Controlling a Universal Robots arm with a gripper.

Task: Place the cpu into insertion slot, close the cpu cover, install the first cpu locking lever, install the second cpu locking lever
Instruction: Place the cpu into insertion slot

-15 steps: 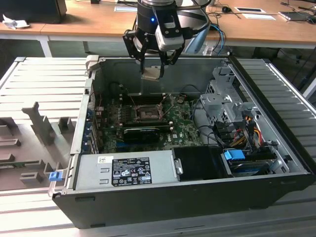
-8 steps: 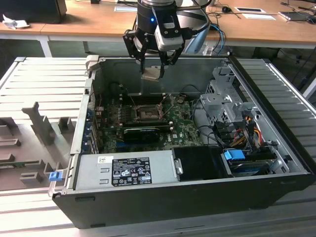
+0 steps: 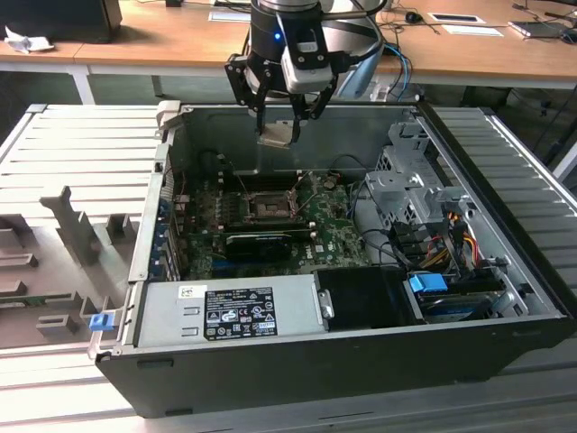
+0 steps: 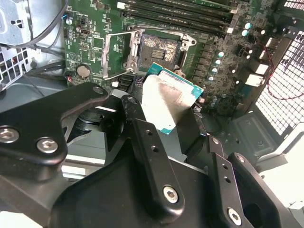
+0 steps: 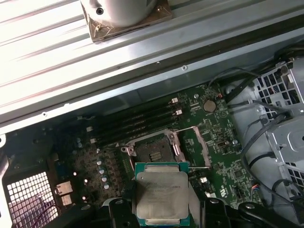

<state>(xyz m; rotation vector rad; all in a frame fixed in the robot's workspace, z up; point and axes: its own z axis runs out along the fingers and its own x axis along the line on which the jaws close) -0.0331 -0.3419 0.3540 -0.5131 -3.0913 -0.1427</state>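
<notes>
The open computer case [image 3: 361,370] lies on its side, with the green motherboard [image 3: 338,234] on its floor. The gripper [image 3: 279,122] hangs over the case's far wall, clenched on the cpu [image 3: 276,135], which is pinched by two opposite edges, pale face up and well clear of the board. The cpu cover [image 4: 105,57] is swung open beside the insertion slot [image 3: 269,207], leaving the dark socket bare. In the exterior view the slot lies below the gripper and nearer, roughly in line with it from left to right. In the first wrist view the cpu's [image 5: 160,195] edges run about parallel to the slot's [image 5: 153,151].
</notes>
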